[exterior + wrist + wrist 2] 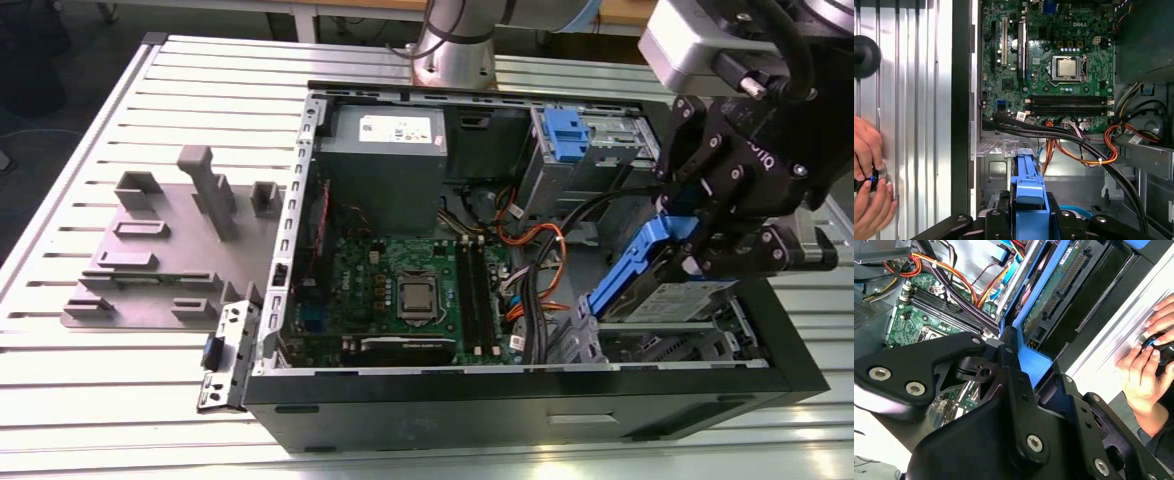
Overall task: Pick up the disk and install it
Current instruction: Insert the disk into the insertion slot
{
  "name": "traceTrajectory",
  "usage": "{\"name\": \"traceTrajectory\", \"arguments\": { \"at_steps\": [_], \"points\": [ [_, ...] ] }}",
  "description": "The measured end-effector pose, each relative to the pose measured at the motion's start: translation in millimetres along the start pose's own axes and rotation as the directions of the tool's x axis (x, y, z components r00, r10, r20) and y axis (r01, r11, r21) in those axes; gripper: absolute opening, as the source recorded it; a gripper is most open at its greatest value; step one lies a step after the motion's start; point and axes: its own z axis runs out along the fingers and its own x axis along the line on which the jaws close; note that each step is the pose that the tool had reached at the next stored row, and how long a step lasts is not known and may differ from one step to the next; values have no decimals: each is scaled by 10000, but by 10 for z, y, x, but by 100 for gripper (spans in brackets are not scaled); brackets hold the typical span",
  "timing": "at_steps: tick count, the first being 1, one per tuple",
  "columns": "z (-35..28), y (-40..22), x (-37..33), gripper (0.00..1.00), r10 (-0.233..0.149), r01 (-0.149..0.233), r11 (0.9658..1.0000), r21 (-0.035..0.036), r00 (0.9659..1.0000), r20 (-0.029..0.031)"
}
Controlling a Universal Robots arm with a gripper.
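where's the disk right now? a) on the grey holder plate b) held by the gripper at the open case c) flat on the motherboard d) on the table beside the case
b: the gripper is shut on the disk at its blue rail, holding it tilted at the corner bay of the case, on the exterior view's right.

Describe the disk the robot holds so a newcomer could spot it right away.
Find the open black computer case on the slatted metal table. At its end toward the exterior view's right, the black claw grips a flat silver hard drive, tilted. Unlike the fixed blue plastic latch on the upper bay, it has a blue side rail and pale label.
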Motion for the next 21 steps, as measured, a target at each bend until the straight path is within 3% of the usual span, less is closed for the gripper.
{"name": "traceTrajectory", "arguments": {
  "at_steps": [21],
  "points": [
    [154, 0, 9, 36, 0, 0, 10000, 0, 10000, 0]
  ]
}}
